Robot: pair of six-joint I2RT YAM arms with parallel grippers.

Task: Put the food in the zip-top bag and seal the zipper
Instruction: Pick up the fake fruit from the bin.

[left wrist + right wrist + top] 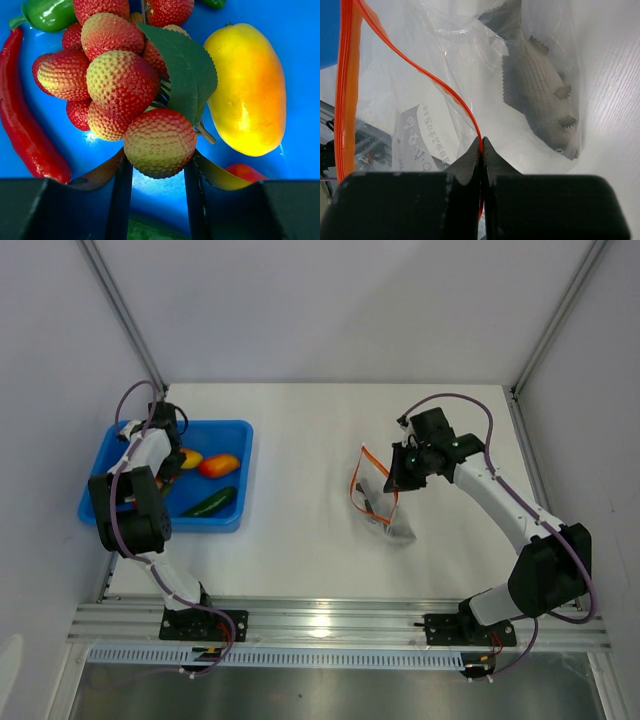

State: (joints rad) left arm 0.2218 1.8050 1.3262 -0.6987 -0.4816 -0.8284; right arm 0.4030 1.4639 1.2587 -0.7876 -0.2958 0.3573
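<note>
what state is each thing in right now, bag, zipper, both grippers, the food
zip-top bag, mouth open, held by its edge
zipper, unsealed, sides apart
toy fish, inside the bag
right gripper, shut on the zipper
left gripper, gripping the lowest fruit of the red fruit bunch
mango, loose in the blue tray
red chilli, loose in tray
green pepper, loose in tray

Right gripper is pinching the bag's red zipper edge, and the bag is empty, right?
Not empty. The right wrist view shows a grey toy fish inside the zip-top bag. The right gripper does pinch the zipper edge, jaws shut.
</note>
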